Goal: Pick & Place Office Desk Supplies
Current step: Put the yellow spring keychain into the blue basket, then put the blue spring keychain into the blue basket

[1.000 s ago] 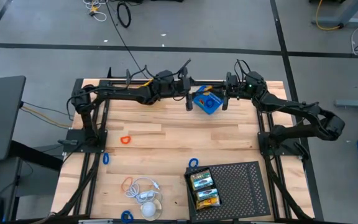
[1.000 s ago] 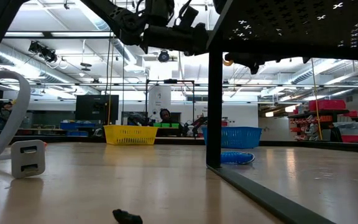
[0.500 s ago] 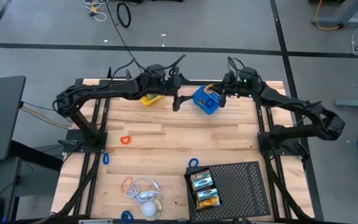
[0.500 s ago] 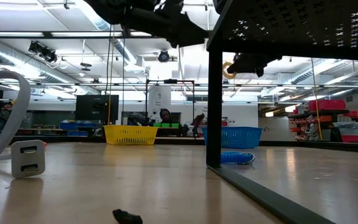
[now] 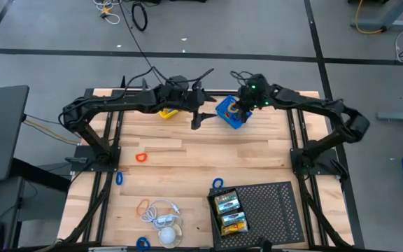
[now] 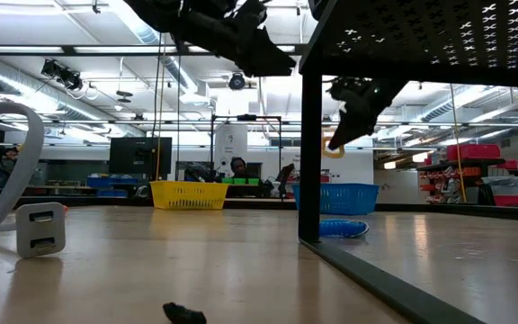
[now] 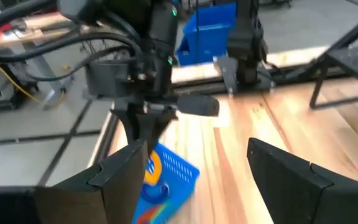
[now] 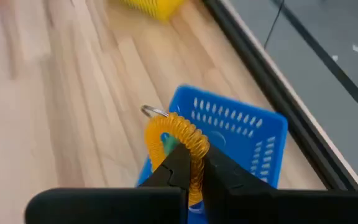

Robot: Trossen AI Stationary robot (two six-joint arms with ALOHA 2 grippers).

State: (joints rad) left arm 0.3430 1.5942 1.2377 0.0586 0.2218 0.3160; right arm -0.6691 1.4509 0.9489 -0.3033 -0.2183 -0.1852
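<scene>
Orange coil band (image 8: 178, 142) in right hand (image 8: 191, 163); no legible writing.

The left end effector (image 5: 196, 120) hangs spread wide, just beside the right end effector (image 8: 191, 163), whose fingers are pinched together.

A bright blue basket (image 5: 230, 113), its walls slotted in rows, sits on a pale, striped wooden table (image 5: 187, 157) beside a yellow basket (image 5: 167, 112). Above the blue one, the dark right gripper (image 8: 191, 167) carries a yellow-orange coiled loop (image 8: 178, 142) with a silver ring. An orange-red loop (image 5: 141, 157), blue loops (image 5: 217, 184) and a second orange loop (image 5: 144, 206) dot the planks. White cabling (image 5: 164, 217) lies near the front edge. Two yellow-and-green crayon boxes (image 5: 229, 213) rest on a black perforated tray (image 5: 271, 206). The left gripper (image 5: 196, 119) is black too. The floor around is grey, crossed by black lines.
</scene>
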